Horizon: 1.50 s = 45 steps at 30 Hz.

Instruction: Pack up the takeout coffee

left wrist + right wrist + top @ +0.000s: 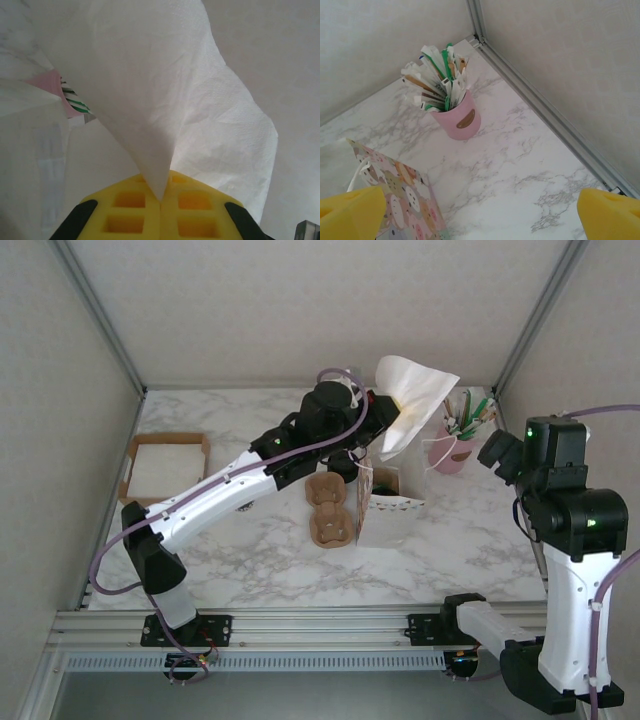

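The left gripper (161, 197) has its yellow pads pressed together on the corner of a thin, soft, lightly embossed white paper napkin (170, 100). The napkin is held aloft in loose creases near a boxy paper gift bag (392, 506) printed with pastel animal faces. The bag stands mid-way across the white, grey-veined marble surface (250, 555).

Just left of the bag lies a brown moulded-cardboard two-cup carrier (330, 512). Beyond it, partly under the left arm, is a dark round shape (344, 468). I cannot tell whether this is the olive paper takeout coffee cup.

At the far right a pink cup (459, 119) holds wrapped stirrers. A shallow cardboard tray (165, 465) of white sheets sits far left. The right gripper (480, 212) hangs with its jaws wide apart, empty.
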Each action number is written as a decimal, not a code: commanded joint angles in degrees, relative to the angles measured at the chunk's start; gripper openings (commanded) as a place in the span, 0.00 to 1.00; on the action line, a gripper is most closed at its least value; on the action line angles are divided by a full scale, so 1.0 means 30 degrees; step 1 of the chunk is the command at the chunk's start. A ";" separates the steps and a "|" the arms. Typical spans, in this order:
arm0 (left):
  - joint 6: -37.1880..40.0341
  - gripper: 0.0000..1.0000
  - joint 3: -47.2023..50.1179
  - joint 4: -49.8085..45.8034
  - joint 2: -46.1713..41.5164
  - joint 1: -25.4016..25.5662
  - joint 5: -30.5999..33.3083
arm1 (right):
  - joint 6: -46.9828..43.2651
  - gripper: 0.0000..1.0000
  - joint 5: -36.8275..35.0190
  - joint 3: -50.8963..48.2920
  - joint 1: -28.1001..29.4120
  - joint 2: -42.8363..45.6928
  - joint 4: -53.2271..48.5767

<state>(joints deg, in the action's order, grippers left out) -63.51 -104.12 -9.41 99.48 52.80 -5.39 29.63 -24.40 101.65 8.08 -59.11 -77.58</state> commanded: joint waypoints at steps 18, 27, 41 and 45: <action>-0.1242 0.00 0.0476 -0.2643 0.1063 0.0976 0.3023 | -0.0678 0.99 0.3424 0.0254 -0.0032 -0.1112 0.0284; -0.2263 0.00 -0.0828 -0.4768 0.2463 0.0917 0.2650 | -0.0998 0.99 0.4589 0.0296 -0.0010 -0.1478 0.0352; -0.3320 0.00 -0.1545 -0.6938 0.2871 0.0917 0.4052 | -0.3262 0.88 1.2929 -0.0303 0.0002 -0.1498 0.2309; -0.3402 0.00 -0.1564 -0.7184 0.2969 0.0946 0.4132 | -0.3028 0.67 1.5356 -0.0601 -0.0021 -0.1827 0.2881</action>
<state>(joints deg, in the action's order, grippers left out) -72.29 -107.13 -28.16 107.72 55.42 4.43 21.23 13.43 100.92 8.08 -63.92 -71.61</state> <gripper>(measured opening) 0.063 0.683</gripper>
